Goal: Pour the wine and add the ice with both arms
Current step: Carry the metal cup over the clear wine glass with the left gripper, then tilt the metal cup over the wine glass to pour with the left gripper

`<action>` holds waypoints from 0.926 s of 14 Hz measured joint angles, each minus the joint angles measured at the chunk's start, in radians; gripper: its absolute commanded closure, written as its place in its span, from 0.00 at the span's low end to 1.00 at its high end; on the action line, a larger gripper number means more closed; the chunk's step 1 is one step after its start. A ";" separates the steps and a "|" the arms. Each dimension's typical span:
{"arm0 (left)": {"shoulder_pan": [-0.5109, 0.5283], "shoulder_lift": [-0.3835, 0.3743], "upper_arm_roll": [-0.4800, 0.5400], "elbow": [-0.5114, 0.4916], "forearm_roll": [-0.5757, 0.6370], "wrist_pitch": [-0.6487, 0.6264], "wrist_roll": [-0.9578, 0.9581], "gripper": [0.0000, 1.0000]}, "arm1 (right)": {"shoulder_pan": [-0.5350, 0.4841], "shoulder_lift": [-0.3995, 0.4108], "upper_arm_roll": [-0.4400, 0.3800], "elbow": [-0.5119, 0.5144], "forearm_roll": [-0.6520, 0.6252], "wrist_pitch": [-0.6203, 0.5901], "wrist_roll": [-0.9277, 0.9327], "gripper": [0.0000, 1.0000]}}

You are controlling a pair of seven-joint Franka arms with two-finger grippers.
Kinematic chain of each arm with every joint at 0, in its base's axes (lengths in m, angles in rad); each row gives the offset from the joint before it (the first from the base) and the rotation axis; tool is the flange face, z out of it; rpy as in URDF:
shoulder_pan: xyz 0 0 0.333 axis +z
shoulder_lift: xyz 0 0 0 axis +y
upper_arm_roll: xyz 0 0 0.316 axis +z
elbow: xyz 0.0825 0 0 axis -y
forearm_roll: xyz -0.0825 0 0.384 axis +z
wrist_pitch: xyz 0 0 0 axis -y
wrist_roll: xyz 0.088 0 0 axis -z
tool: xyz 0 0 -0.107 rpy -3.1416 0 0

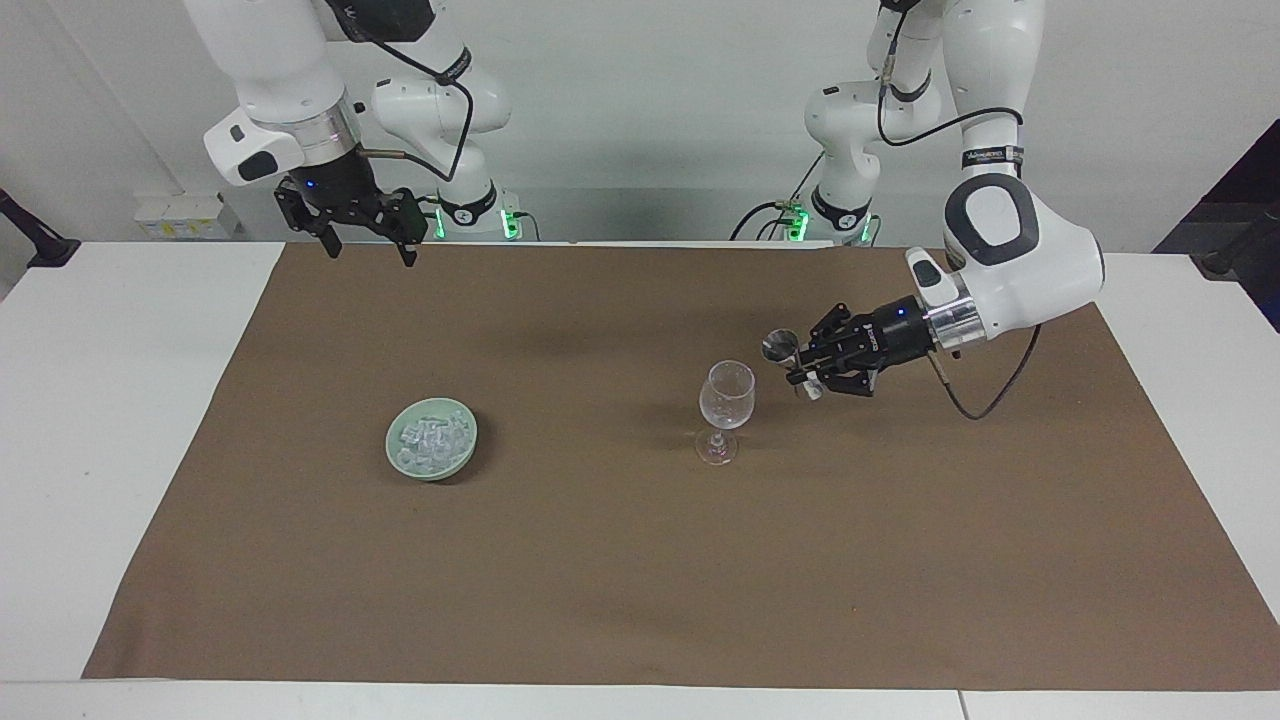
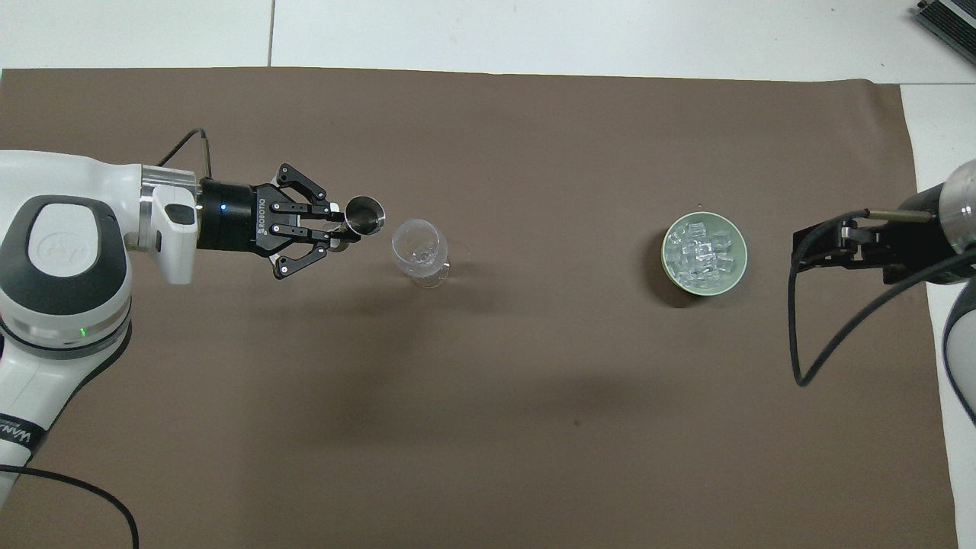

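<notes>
Two arms over a brown mat (image 1: 640,560). Left gripper (image 1: 803,368) clamped tight on a small metal jigger (image 1: 781,349), held in the air just beside the rim of a clear stemmed glass (image 1: 726,408), toward the left arm's end of the table; jigger mouth tilts toward the glass. Right gripper (image 1: 369,245) waits raised over the mat's edge by its base, fingers spread, empty. Ice (image 1: 432,437) heaped in a pale green bowl (image 1: 403,460), toward the right arm's end, well apart from the glass.
</notes>
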 measured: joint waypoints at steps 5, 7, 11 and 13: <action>-0.033 -0.006 0.000 0.002 0.066 0.043 -0.086 1.00 | 0.000 0.000 0.000 0.000 0.000 0.000 0.000 0.00; -0.041 -0.016 0.000 0.002 0.110 0.051 -0.125 1.00 | 0.000 0.000 0.000 0.000 0.000 0.000 0.000 0.00; -0.056 -0.020 0.000 0.002 0.165 0.062 -0.147 1.00 | 0.000 0.000 0.000 0.000 0.000 0.000 0.000 0.00; -0.073 -0.021 0.000 0.002 0.176 0.082 -0.168 1.00 | 0.000 0.000 0.000 0.000 0.000 0.000 0.000 0.00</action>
